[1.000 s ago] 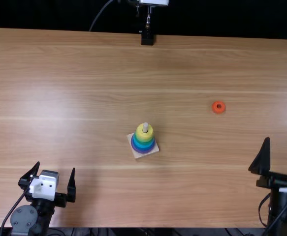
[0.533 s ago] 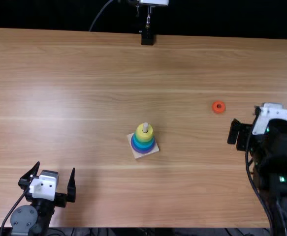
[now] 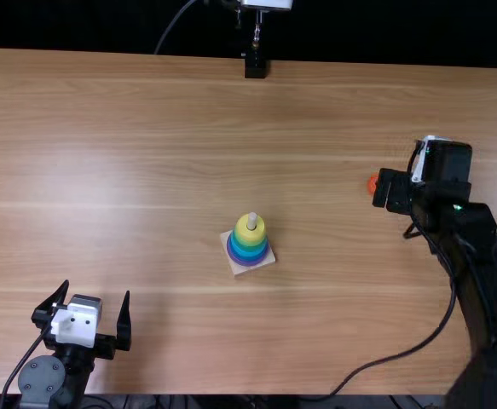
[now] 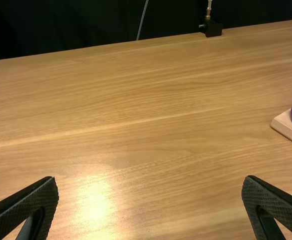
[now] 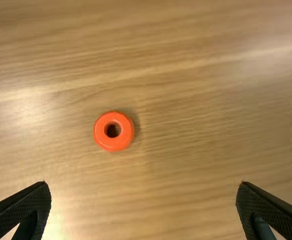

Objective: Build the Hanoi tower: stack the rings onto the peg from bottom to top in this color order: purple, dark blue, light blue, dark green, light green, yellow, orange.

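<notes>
Rt hand [image 3: 391, 191] moved in, nr orange ring [image 5: 101, 131].

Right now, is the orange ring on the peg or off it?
Off: the orange ring lies on the table, and the yellow ring is topmost on the peg.

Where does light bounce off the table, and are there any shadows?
Left wrist view: bright glare on the table between the fingers; top view: pale sheen left of the stacked rings; right wrist view: faint shadow beside the orange ring.
</notes>
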Controlling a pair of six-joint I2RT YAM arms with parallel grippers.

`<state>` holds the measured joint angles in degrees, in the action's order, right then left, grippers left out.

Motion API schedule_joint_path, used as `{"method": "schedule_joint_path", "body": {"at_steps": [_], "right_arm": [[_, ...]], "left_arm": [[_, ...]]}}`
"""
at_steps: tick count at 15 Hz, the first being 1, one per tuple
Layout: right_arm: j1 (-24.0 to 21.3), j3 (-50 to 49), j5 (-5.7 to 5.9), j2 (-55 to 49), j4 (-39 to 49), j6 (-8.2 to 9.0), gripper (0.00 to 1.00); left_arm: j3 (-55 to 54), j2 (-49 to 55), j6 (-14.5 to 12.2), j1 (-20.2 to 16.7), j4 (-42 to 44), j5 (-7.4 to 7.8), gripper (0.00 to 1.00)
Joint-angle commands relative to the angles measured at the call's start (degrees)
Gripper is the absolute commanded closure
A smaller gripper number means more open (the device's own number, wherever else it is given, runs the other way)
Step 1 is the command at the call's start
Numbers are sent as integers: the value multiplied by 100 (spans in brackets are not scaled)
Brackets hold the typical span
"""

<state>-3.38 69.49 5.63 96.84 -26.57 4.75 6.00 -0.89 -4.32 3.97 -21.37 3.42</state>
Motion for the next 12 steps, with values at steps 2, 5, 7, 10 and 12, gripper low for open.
{"method": "schedule_joint_path", "body": {"at_steps": [2,5,7,10,12], "right_arm": [[65,363,28,591,3,463,0],[118,671,17,1100,56,484,0],[215,890,17,1391,56,484,0],[285,1031,17,1707,56,495,0],[285,1066,17,1891,67,505,0]], "left_arm": [[-600,89,-75,-63,-469,90,0],[-600,89,-75,-63,-469,90,0],[-600,89,-75,-63,-469,90,0],[-600,89,-75,-63,-469,101,0],[-600,89,-75,-63,-469,101,0]]}}
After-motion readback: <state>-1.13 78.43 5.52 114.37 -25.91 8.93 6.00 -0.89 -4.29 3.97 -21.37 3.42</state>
